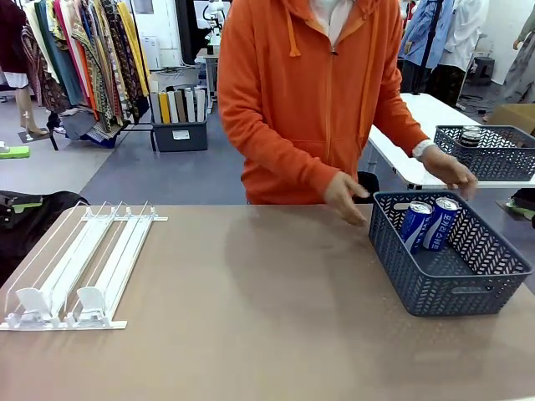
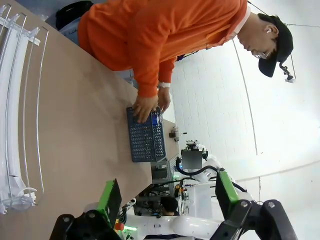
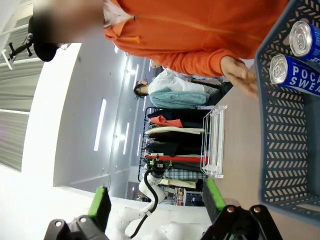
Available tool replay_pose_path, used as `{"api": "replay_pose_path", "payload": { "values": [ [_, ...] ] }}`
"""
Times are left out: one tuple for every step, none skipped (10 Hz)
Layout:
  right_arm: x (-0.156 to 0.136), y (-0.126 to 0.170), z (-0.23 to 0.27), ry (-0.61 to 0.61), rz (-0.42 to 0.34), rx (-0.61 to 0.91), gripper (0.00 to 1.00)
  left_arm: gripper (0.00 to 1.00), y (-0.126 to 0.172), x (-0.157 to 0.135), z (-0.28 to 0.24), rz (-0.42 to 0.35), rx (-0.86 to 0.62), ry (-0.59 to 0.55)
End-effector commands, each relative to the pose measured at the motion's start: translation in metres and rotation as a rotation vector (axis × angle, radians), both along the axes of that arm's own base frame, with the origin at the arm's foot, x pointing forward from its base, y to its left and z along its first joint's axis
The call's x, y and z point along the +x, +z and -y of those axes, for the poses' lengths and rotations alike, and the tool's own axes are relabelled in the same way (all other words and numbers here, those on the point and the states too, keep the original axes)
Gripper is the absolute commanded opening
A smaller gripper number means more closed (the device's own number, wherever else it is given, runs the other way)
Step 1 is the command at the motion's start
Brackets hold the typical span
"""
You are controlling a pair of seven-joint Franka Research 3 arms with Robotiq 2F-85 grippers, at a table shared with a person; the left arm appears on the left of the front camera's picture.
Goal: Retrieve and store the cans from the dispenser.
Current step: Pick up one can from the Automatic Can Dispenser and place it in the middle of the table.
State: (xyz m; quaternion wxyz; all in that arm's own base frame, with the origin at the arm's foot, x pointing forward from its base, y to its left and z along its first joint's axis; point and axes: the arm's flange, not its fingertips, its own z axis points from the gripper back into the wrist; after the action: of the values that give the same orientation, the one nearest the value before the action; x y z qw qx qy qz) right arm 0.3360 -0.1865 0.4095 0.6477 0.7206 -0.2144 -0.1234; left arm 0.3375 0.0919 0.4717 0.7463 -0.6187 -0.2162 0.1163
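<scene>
The dispenser [image 1: 117, 257] lies at the table's left, its white lanes bare and two pusher blocks at the front lip. Two blue-and-white cans [image 1: 415, 221] [image 1: 441, 222] lean inside the grey mesh basket [image 1: 451, 286] at the right. A person in an orange hoodie has both hands [image 1: 347, 197] at the basket's far rim. In the left wrist view my left gripper [image 2: 167, 200] is open, high above the table, with the dispenser [image 2: 14, 100] and basket [image 2: 142, 147] far off. My right gripper [image 3: 157, 205] is open too, apart from the basket [image 3: 280, 150] and its cans [image 3: 292, 72].
A second grey mesh basket [image 1: 493, 159] with a dark can [image 1: 471, 136] stands on a white table behind the person. A black bag [image 1: 29, 219] lies beyond the table's left edge. Bare tabletop [image 1: 251, 292] stretches between dispenser and basket.
</scene>
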Motion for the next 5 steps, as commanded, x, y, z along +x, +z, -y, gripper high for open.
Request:
{"api": "replay_pose_path", "payload": {
  "values": [
    [-0.0011, 0.0010, -0.0001, 0.014, 0.007, -0.009, 1.00, 1.00, 0.0021, -0.0014, 0.0029, 0.003, -0.024, 0.006],
    [-0.0011, 0.0010, -0.0001, 0.014, 0.007, -0.009, 1.00, 1.00, 0.0021, -0.0014, 0.0029, 0.003, -0.024, 0.006],
    [-0.0011, 0.0010, -0.0001, 0.014, 0.007, -0.009, 1.00, 1.00, 0.0021, -0.0014, 0.0029, 0.003, -0.024, 0.006],
    [-0.0011, 0.0010, -0.0001, 0.014, 0.007, -0.009, 1.00, 1.00, 0.0021, -0.0014, 0.0029, 0.003, -0.024, 0.006],
    [-0.0011, 0.0010, -0.0001, 0.014, 0.007, -0.009, 1.00, 1.00, 0.0021, -0.0014, 0.0029, 0.003, -0.024, 0.006]
  ]
}}
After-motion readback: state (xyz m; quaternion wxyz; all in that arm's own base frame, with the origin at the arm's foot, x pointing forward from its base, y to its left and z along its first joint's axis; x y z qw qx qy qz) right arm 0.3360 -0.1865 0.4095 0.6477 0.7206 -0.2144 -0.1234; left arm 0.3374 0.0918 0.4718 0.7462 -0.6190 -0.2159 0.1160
